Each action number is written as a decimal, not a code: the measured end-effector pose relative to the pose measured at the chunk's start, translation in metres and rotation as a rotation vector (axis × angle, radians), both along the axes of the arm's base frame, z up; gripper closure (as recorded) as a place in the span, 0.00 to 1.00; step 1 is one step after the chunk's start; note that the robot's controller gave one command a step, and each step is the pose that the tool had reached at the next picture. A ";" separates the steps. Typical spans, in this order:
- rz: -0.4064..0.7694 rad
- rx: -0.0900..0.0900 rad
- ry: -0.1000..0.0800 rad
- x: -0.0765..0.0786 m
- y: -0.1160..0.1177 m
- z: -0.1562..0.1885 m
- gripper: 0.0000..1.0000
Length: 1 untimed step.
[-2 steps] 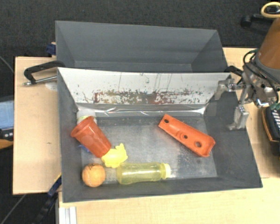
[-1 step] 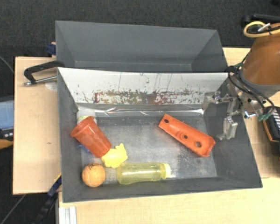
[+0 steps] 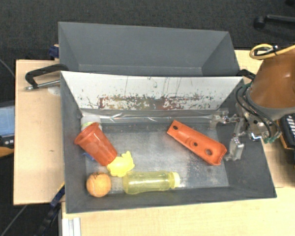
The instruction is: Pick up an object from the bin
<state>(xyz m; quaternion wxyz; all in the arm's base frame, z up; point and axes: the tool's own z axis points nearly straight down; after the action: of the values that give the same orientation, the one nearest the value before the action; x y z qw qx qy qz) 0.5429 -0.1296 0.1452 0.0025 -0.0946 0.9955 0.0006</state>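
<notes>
My gripper (image 3: 228,134) hangs at the bin's right wall, open, with nothing between its fingers. One metal fingertip (image 3: 235,149) sits just right of the lower end of a long flat orange plastic piece with holes (image 3: 196,142). That piece lies slanted in the right middle of the bin floor. The other fingertip (image 3: 220,118) is above it, near the back right corner.
On the left floor an orange-red cup (image 3: 96,144) lies on its side. A small yellow lump (image 3: 121,165) rests beside it. Along the front wall lie a pale yellow clear bottle (image 3: 150,182) and an orange ball (image 3: 98,185). The arm enters from the right.
</notes>
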 end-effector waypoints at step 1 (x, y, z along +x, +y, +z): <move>-0.047 -0.001 -0.005 -0.011 0.023 -0.038 0.00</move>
<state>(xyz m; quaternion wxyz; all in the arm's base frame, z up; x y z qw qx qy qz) 0.5321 -0.1064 0.1073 0.0052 -0.0711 0.9975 -0.0002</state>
